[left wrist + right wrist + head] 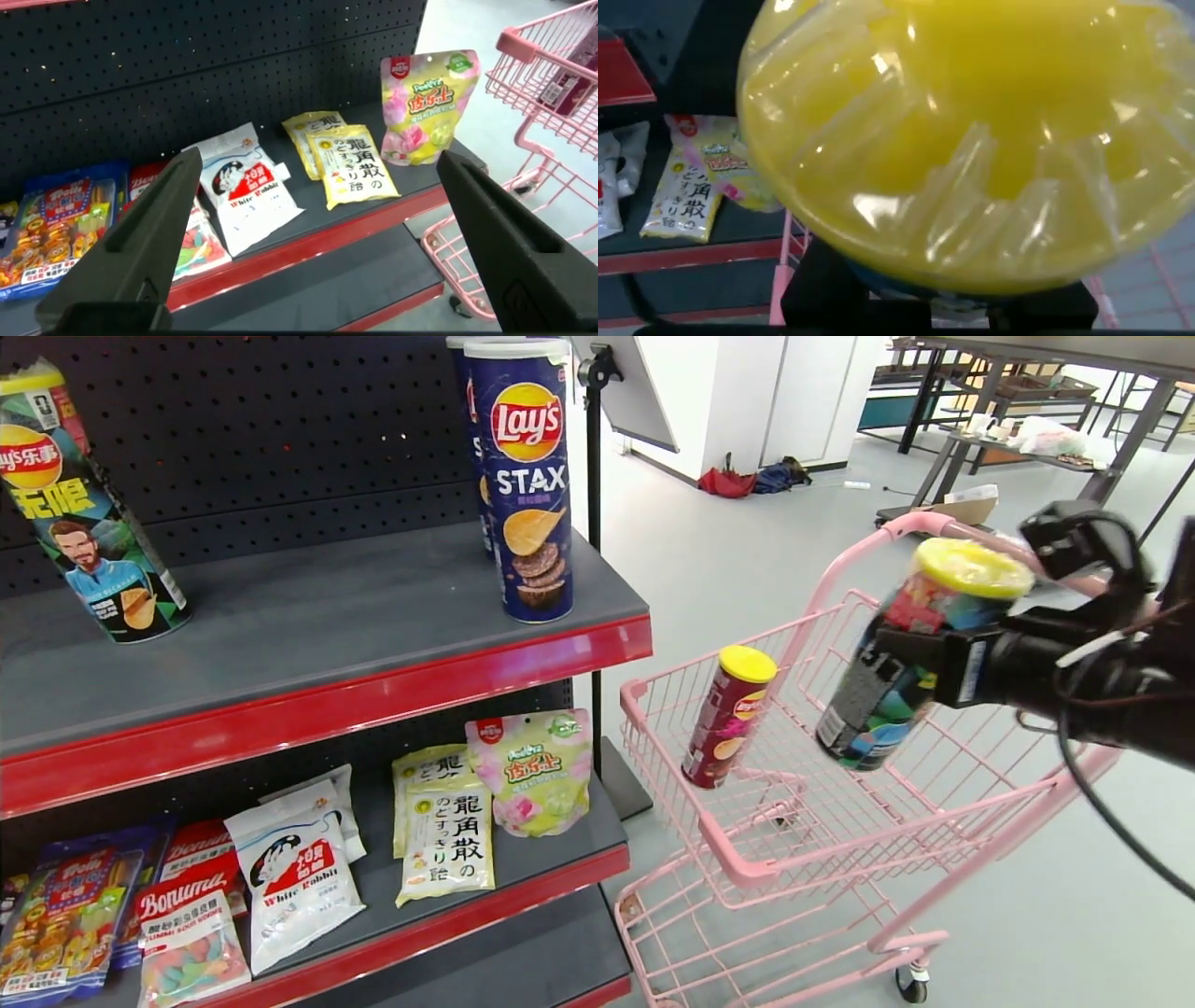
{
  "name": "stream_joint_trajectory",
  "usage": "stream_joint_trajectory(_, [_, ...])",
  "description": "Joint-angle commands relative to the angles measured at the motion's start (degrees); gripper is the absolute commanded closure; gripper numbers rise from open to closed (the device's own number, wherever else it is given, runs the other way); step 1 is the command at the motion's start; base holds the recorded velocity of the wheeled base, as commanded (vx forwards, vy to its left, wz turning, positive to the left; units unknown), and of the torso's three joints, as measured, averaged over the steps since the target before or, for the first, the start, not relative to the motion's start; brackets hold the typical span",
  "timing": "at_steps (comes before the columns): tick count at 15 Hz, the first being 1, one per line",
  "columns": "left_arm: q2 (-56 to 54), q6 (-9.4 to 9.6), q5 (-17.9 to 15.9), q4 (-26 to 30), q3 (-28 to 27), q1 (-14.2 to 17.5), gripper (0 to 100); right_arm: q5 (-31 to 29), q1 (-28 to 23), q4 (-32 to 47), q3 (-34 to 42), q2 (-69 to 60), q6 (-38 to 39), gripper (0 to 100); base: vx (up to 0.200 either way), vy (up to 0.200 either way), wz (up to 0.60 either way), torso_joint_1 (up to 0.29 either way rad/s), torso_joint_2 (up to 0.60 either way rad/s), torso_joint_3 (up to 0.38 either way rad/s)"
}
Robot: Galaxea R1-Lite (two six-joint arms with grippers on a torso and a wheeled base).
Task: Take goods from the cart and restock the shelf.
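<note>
the right gripper is clamped around the middle of a dark can with a yellow lid, holding it tilted in the air above the pink cart, with the lid end higher and pointing away from the shelf. in the right wrist view the yellow lid sits right up against the camera.

inside the cart, a red can with a yellow lid leans at a tilt near the basket's corner closest to the shelf. the cart stands just beside the shelf's end.

the left gripper has its two fingers spread wide with nothing between them, and it hangs in front of the lower shelf board.

on the upper board, a dark blue can stands upright at the end nearest the cart, with a second one just behind it. a can with a man's picture stands well apart at the far end.

on the lower board lie a white bag and a pale yellow packet, side by side. a green and pink pouch stands propped up just beside the packet. more colourful bags lie at the other end.
</note>
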Motion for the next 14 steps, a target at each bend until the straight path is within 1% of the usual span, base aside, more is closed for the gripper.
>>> stream_joint_trajectory(1, [0.0,-0.11,0.1,0.0,0.0,0.0,0,-10.6,-0.5,15.3,0.9,-22.3,-4.1,100,0.000,0.000,0.00,0.000,0.00,0.000])
stream_joint_trajectory(2, [0.0,-0.46,0.1,0.1,0.0,0.0,0,-11.3,-1.2,22.1,3.2,-29.1,-4.6,100,0.000,0.000,0.00,0.000,0.00,0.000])
stream_joint_trajectory(3, [0.0,-0.55,-0.4,0.3,-0.1,0.0,0,-11.0,-2.8,26.6,5.1,-34.8,-4.7,100,0.000,0.000,0.00,0.000,0.00,0.000])
stream_joint_trajectory(4, [0.0,-0.46,-1.6,0.2,-0.1,-0.1,0,-11.4,-4.3,30.1,7.8,-40.9,-4.8,100,0.000,0.000,0.00,0.000,0.00,0.000])
stream_joint_trajectory(5, [0.0,-0.55,-1.6,0.2,0.0,-0.1,0,-11.2,-5.8,32.9,10.0,-46.0,-5.1,100,0.000,0.000,0.00,0.000,0.00,0.000])
stream_joint_trajectory(7, [0.0,-0.55,-1.6,0.2,-0.1,-0.1,0,-11.8,-7.9,35.0,12.1,-49.7,-5.1,100,0.000,0.000,0.00,0.000,0.00,0.000])
stream_joint_trajectory(8, [0.0,-0.99,-1.7,0.2,0.0,-0.1,0,-11.7,-9.5,35.2,12.9,-52.2,-5.5,100,0.000,0.000,0.00,0.000,0.00,0.000])
stream_joint_trajectory(12, [0.0,-1.08,-1.7,0.2,-0.1,-0.1,0,-11.7,-9.6,35.4,13.7,-53.1,-5.5,100,0.000,0.000,0.00,0.007,-0.02,-0.016])
stream_joint_trajectory(14, [0.0,-1.08,-1.7,0.2,0.0,-0.1,0,-11.7,-9.6,35.4,14.2,-53.3,-5.5,100,0.000,0.000,0.00,0.105,-0.34,-0.227])
